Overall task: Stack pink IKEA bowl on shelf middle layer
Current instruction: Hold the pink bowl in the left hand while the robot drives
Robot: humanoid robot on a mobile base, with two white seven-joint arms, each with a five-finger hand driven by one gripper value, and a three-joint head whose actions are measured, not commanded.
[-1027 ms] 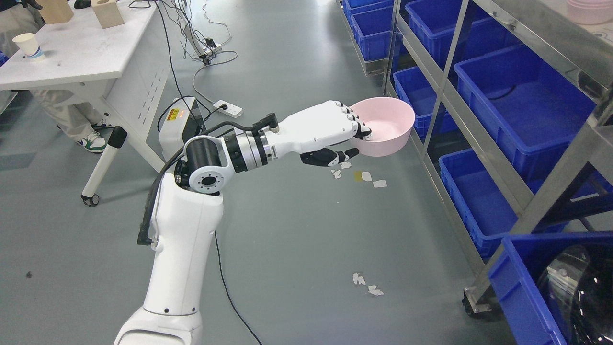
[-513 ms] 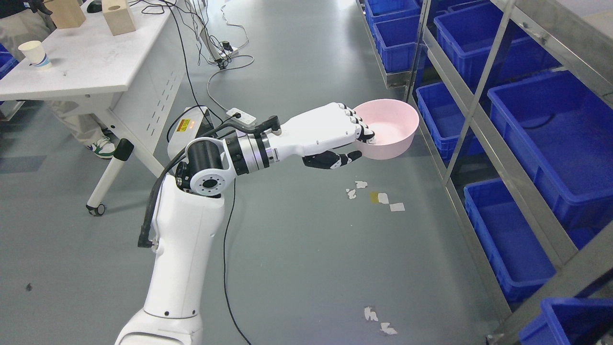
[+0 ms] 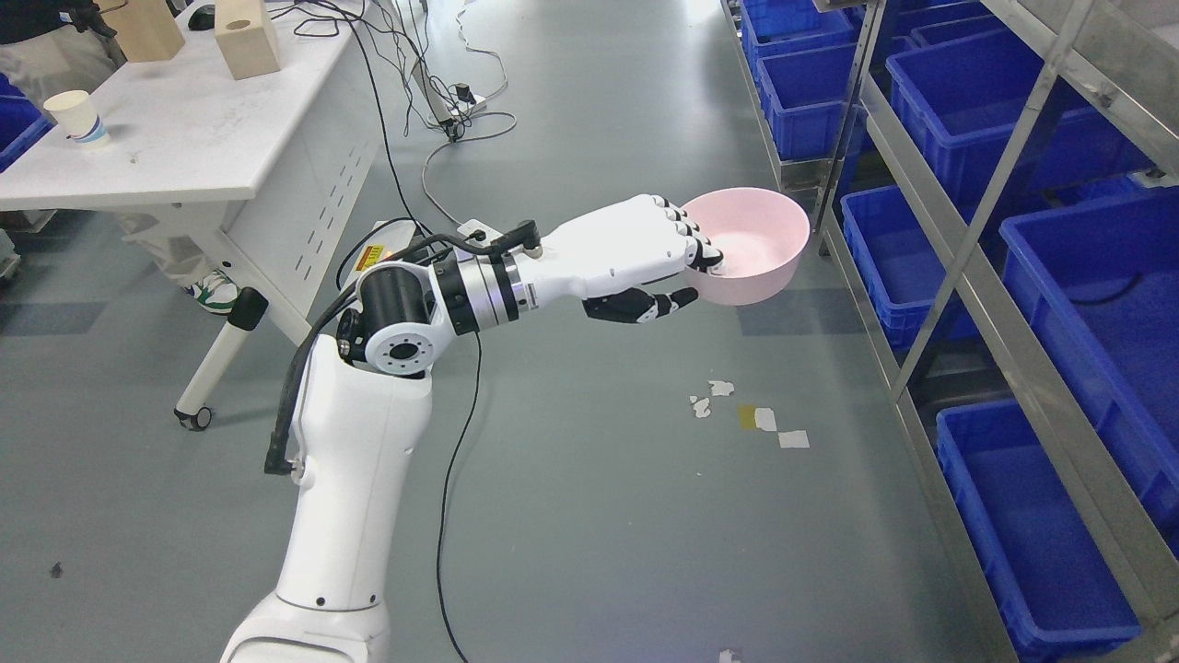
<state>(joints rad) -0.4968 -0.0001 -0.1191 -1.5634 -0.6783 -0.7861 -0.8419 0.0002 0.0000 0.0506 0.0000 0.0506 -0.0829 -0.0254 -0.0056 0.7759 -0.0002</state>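
Left hand grips pink bowl by its near rim at frame centre, shelf just right of it.

White rectangular table at upper left, on castor legs. On it: white paper cup with blue band near the left edge, two pale wooden blocks at the far edge. Black cables are draped off the table onto the grey floor. White and yellow paper scraps are scattered on the floor. A person's shoe is seen under the table.
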